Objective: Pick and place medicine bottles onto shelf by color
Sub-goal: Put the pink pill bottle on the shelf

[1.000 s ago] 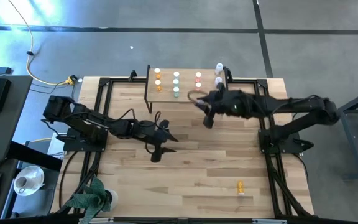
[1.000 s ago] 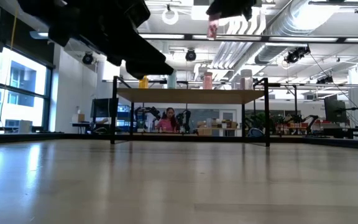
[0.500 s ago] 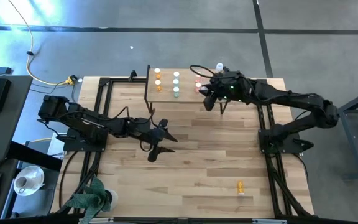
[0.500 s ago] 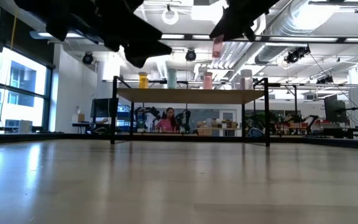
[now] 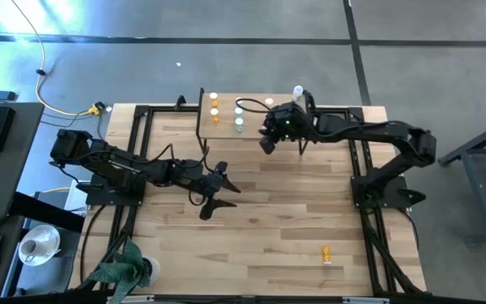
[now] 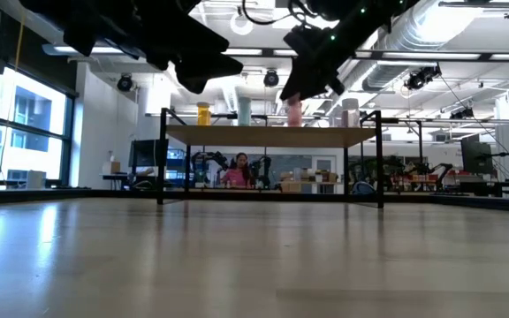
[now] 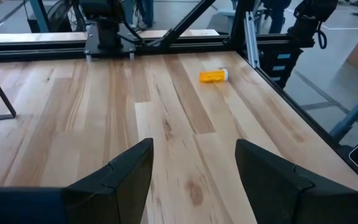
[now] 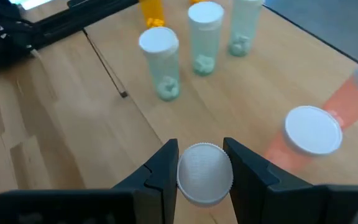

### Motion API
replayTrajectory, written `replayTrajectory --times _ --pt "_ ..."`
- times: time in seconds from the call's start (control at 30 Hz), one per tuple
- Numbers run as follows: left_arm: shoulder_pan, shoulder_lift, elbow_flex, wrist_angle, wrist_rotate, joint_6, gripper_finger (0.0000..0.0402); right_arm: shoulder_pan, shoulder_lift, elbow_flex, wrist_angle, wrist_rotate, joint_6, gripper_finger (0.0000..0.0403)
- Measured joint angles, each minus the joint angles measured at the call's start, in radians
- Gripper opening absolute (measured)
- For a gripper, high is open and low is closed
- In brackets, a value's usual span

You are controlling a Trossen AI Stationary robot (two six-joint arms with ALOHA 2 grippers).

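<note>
Shelf (image 5: 226,127) stands at the table's far edge, bottles grouped by colour. I hold the right gripper (image 8: 204,163) over its red end, clenched on a white-capped red bottle (image 8: 204,174), beside the red ones (image 8: 316,134). Left gripper (image 7: 194,171) waits released; orange bottle (image 7: 213,76) lies beyond.

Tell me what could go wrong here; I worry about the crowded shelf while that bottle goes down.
1. The right gripper holds a white-capped bottle over the shelf, close to a standing pink bottle; lowering it could tip that one.
2. The green bottles stand near; a sideways drift might knock them.
3. The jaws grip just under the cap, so the bottle may land tilted and roll.
</note>
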Motion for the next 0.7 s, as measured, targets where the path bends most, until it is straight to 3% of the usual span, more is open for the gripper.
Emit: replayTrajectory --times 0.4,0.7 --pt "0.0 0.0 0.0 -0.006 0.0 0.0 0.0218 -0.002 0.016 0.0 -0.002 0.083 -0.007 0.0097" --pt "0.0 0.0 0.0 -0.005 -0.001 0.0 0.0218 -0.002 0.016 0.001 -0.015 0.085 -0.007 0.0105"
